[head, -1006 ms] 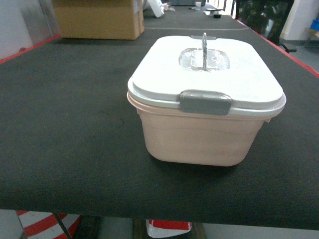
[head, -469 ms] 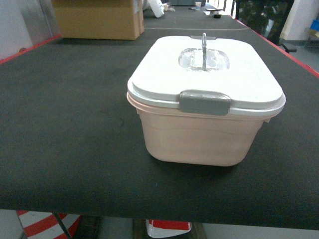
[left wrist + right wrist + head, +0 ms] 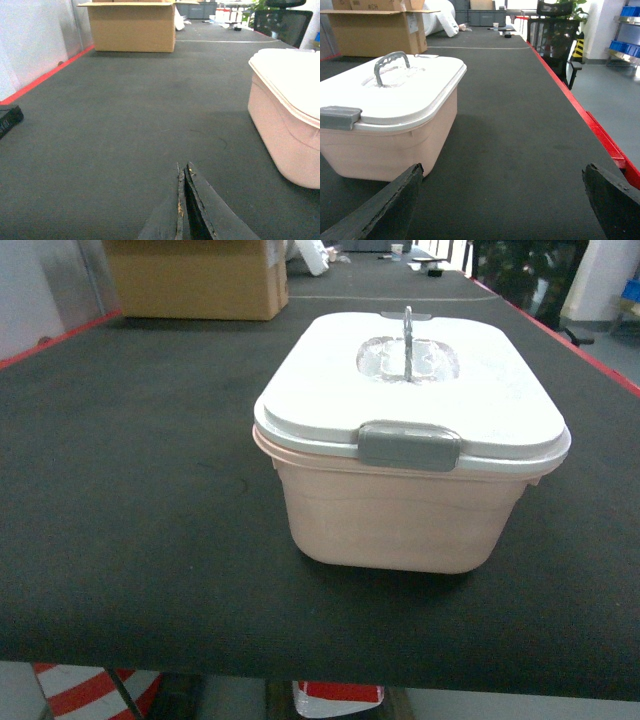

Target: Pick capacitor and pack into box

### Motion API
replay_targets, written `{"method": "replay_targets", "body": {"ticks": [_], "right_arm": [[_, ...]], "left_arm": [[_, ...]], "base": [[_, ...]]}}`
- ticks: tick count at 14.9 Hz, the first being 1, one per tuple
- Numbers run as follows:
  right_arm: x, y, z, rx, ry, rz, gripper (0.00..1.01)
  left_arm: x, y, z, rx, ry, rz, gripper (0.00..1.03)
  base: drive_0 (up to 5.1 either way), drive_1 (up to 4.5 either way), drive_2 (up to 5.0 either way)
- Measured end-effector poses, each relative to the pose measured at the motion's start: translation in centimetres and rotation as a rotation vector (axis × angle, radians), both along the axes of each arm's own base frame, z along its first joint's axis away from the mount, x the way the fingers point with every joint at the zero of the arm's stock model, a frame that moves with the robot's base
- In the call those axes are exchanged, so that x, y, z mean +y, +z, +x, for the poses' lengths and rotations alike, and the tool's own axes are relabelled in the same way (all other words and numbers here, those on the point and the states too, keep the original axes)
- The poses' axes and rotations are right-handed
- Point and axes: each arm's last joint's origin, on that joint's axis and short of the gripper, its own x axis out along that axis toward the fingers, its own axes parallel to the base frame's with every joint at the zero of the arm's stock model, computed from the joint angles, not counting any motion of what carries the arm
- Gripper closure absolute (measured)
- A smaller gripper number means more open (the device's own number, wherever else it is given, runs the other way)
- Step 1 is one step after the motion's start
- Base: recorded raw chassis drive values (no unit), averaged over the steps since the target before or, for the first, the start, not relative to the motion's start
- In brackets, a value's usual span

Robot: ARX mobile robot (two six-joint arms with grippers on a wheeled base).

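The box is a pale pink tub standing on the black table mat, right of centre. Its white lid is on, with the grey front latch down and the grey handle upright. No capacitor shows in any view. Neither gripper appears in the head view. My left gripper is shut with nothing in it, low over the mat, and the box lies to its right. My right gripper is wide open and empty, with the box to the left by its left finger.
A brown cardboard carton stands at the far left of the table. A red strip marks the table's right edge, and a black chair stands beyond it. A small black object lies at the left edge.
The box sits a few pixels further left in the head view; nothing else differs.
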Motion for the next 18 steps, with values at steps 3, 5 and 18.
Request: {"method": "replay_targets", "body": {"ticks": [3,5,18], "right_arm": [[0.0,0.0,0.0,0.0,0.0,0.0,0.03],[0.0,0.0,0.0,0.0,0.0,0.0,0.03],[0.0,0.0,0.0,0.0,0.0,0.0,0.03]], "left_arm": [[0.0,0.4,-0.9,-0.022,0.0,0.0,1.01],[0.0,0.3,-1.3,-0.015,0.0,0.0,1.01],[0.0,-0.3,-3.5,0.024,0.0,0.0,1.01]], "base": [[0.0,0.0,0.0],[0.0,0.0,0.0],[0.0,0.0,0.0]]}}
